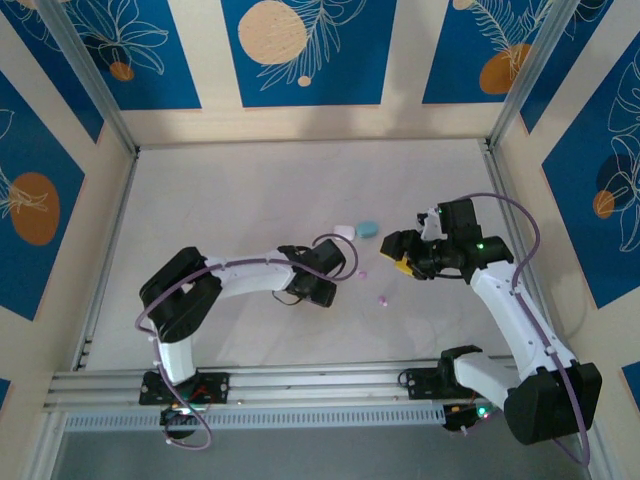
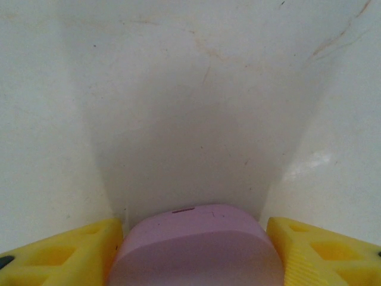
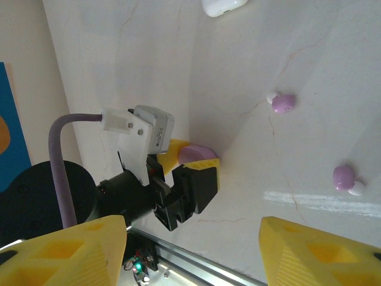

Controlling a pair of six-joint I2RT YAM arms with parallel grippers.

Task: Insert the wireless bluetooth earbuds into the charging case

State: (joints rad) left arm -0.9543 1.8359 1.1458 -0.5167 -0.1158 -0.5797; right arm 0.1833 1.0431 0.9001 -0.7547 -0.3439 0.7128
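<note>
My left gripper (image 2: 193,231) is opening around a pink pebble-like charging case (image 2: 196,247), its yellow fingers (image 2: 71,250) on both sides, low over the white table. In the right wrist view that left gripper (image 3: 196,158) and the pink case (image 3: 197,153) sit at centre left. Two pink earbuds (image 3: 283,102) (image 3: 344,177) lie loose on the table to the right of the case; from above they are small dots (image 1: 362,273) (image 1: 382,299). My right gripper (image 1: 393,252) hovers open with nothing between its fingers (image 3: 65,253).
A white case (image 1: 345,232) and a teal case (image 1: 367,228) lie side by side just beyond both grippers; the white case (image 3: 223,6) is at the top edge of the right wrist view. An aluminium rail (image 1: 300,385) runs along the near edge. Walls enclose the table.
</note>
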